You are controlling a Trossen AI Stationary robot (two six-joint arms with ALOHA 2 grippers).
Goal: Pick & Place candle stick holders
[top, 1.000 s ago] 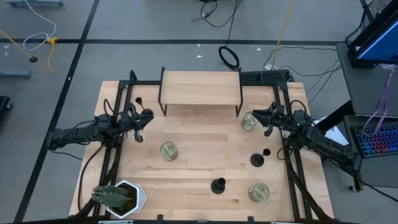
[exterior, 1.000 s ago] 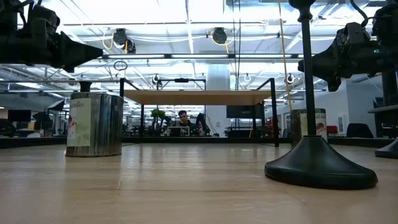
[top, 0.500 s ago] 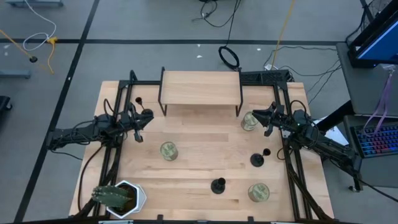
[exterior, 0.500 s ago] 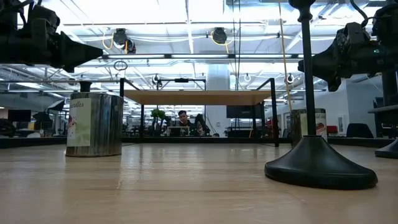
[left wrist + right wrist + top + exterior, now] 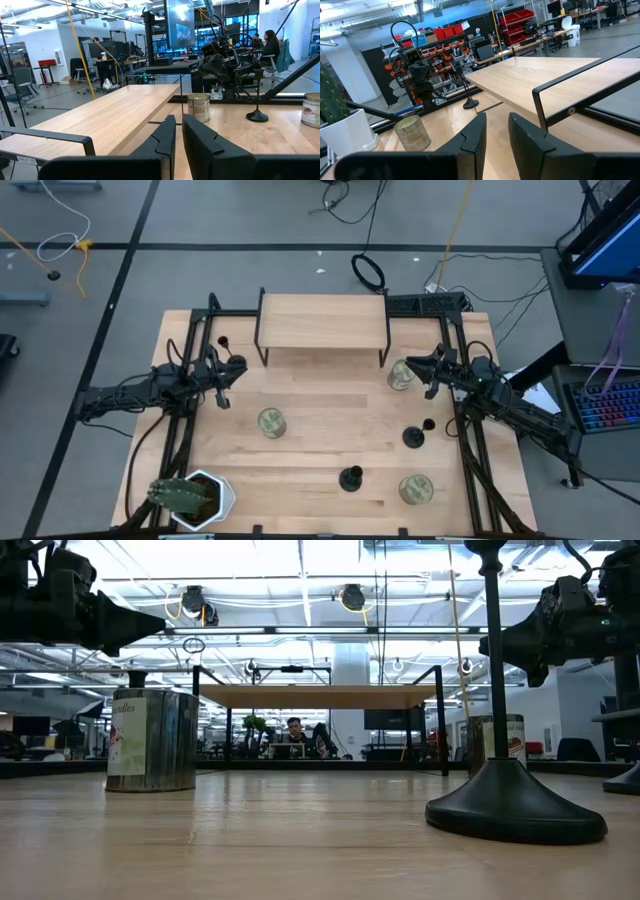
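Three black candle stick holders stand upright on their round bases on the wooden table: one at the far left (image 5: 222,340), one near the front edge (image 5: 351,477), one at the right (image 5: 413,437). The front one looms large in the low view (image 5: 515,802). My left gripper (image 5: 240,366) hovers at the left side, pointing right, shut and empty; it also shows in the left wrist view (image 5: 178,132). My right gripper (image 5: 408,364) hovers at the right side, pointing left, its fingers a little apart and empty; it also shows in the right wrist view (image 5: 497,131).
A wooden shelf on black legs (image 5: 322,323) stands at the table's far middle. Three greenish-gold cans stand at the centre left (image 5: 270,421), just before my right gripper (image 5: 401,375), and at the front right (image 5: 415,489). A potted cactus (image 5: 185,496) is at the front left corner.
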